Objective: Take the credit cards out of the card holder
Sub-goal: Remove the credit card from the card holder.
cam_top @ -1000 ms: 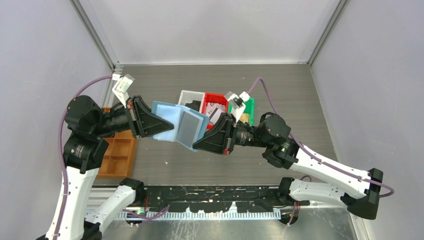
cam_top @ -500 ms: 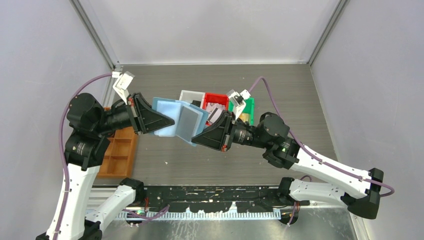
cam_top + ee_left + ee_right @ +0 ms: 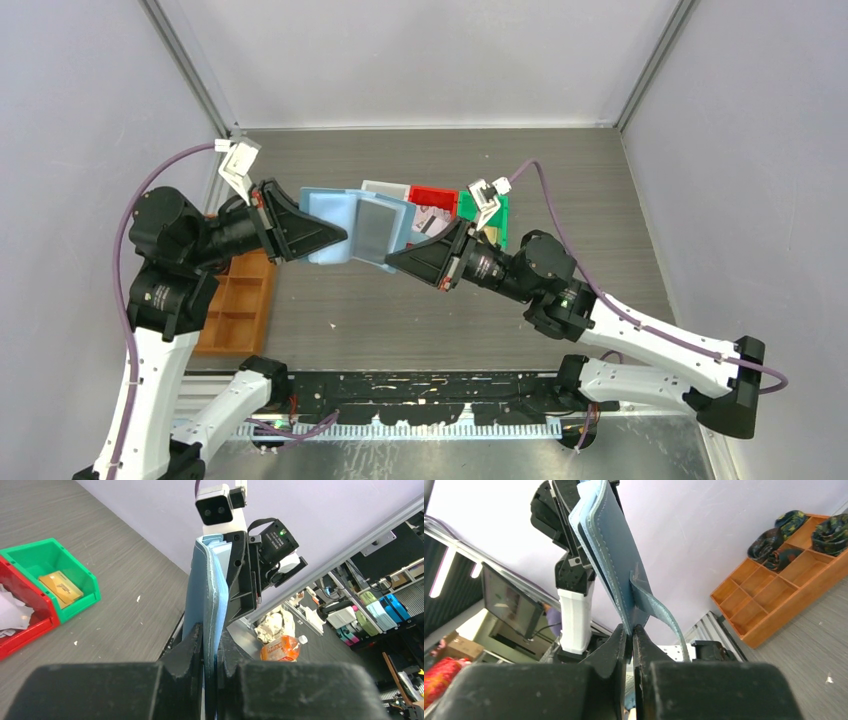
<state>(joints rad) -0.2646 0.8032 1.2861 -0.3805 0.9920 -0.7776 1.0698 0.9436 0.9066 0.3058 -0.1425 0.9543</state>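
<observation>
The blue card holder is held open in the air above the table, between both grippers. A silvery-grey card shows in its paler inner face. My left gripper is shut on the holder's left flap; in the left wrist view the holder stands edge-on between my jaws. My right gripper is shut on the right flap; in the right wrist view the holder rises from my jaws, with its tab hanging to the right. A gold card lies in the green bin.
White, red and green bins stand in a row behind the holder. An orange-brown compartment tray sits at the left table edge, with dark rolled items in its compartments. Purple walls enclose the table.
Both grippers have carried the holder a little toward the back of the table. Both arms keep their grip on it.
</observation>
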